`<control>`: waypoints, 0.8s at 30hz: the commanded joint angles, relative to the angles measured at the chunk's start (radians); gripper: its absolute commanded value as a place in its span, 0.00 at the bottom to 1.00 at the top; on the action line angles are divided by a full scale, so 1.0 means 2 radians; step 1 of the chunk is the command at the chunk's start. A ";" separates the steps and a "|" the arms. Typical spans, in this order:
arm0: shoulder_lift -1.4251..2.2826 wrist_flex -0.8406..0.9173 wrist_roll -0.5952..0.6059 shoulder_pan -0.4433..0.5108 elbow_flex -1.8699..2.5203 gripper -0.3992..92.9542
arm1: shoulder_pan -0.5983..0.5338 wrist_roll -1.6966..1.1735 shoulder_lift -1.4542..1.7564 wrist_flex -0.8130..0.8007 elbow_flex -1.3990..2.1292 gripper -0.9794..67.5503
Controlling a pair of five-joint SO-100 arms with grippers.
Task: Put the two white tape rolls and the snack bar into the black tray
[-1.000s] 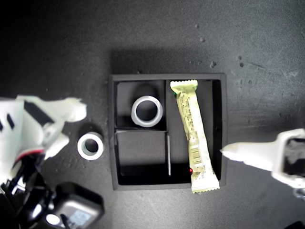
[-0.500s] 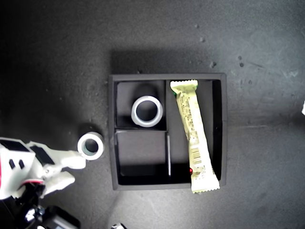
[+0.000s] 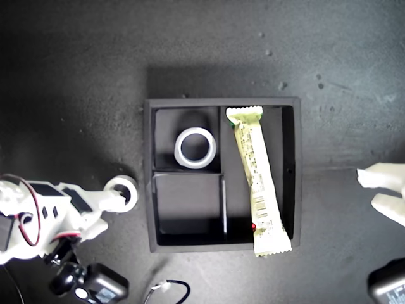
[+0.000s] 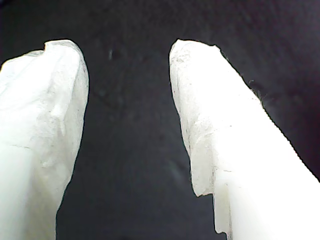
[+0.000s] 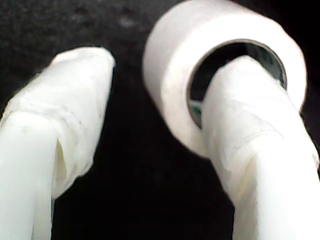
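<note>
The black tray point(image 3: 221, 106) is seen on the dark table point(image 3: 82, 63), square and matte, with low walls; two small compartments lie on the exterior view's left and one long compartment on its right.

The snack bar point(image 3: 257, 180) is laid in the long compartment. Its long axis runs from the far wall towards the near wall, tilted slightly towards the exterior view's right at the near end. That crimped end rests on and overhangs the near wall. The wrapper is pale cream and green with zigzag ends.

The wider tape roll point(image 3: 195, 147) is seen flat in the far small compartment, hole upward. The near small compartment holds nothing.

The smaller tape roll point(image 3: 124, 190) point(image 5: 200, 65) is outside the tray, just beside its wall on the exterior view's left. It is white and thick, with a greenish-grey core.

My second gripper point(image 3: 111, 212) point(image 5: 160, 85) is spread apart: one fingertip point(image 5: 245, 95) is threaded into the roll's hole, the other stands clear outside it.

My first gripper point(image 3: 376, 193) point(image 4: 127, 100) is at the exterior view's right edge, jaws parted, only table between them.
</note>
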 commanded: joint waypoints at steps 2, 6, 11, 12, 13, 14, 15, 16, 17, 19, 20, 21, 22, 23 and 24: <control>-0.008 -0.016 0.004 -0.008 -0.018 0.16 | -0.002 0.004 0.019 -0.006 0.008 0.15; -0.025 -0.020 0.003 -0.011 -0.022 0.16 | -0.002 0.008 0.019 -0.006 0.017 0.15; -0.068 -0.019 -0.018 -0.018 -0.028 0.15 | 0.007 0.018 0.019 0.005 0.008 0.15; -0.078 -0.019 -0.021 -0.020 -0.031 0.15 | 0.010 0.025 0.019 0.011 0.000 0.15; -0.088 -0.019 -0.024 -0.024 -0.034 0.15 | 0.013 0.031 0.019 0.020 -0.015 0.15; -0.094 -0.019 -0.027 -0.029 -0.035 0.13 | 0.015 0.038 0.019 0.034 -0.037 0.15; -0.098 -0.019 -0.031 -0.035 -0.031 0.11 | 0.016 0.044 0.019 0.051 -0.064 0.15; -0.099 -0.019 -0.035 -0.042 -0.027 0.07 | 0.016 0.050 0.019 0.071 -0.099 0.15; -0.095 -0.018 -0.037 -0.048 -0.021 0.04 | 0.015 0.049 0.036 0.071 -0.107 0.14; -0.070 -0.005 -0.044 -0.059 -0.007 0.00 | 0.016 0.062 0.091 0.071 -0.093 0.07; -0.050 0.009 -0.041 -0.062 -0.005 0.00 | 0.021 0.071 0.127 0.071 -0.066 0.05; -0.024 0.028 -0.036 -0.064 -0.004 0.00 | 0.028 0.084 0.170 0.070 -0.029 0.04; 0.004 0.048 -0.030 -0.066 -0.008 0.00 | 0.034 0.098 0.211 0.070 0.012 0.02; 0.031 0.073 -0.019 -0.069 -0.016 0.00 | 0.038 0.112 0.254 0.061 0.060 0.02; 0.055 0.100 -0.008 -0.072 -0.028 0.00 | 0.038 0.124 0.300 0.042 0.117 0.02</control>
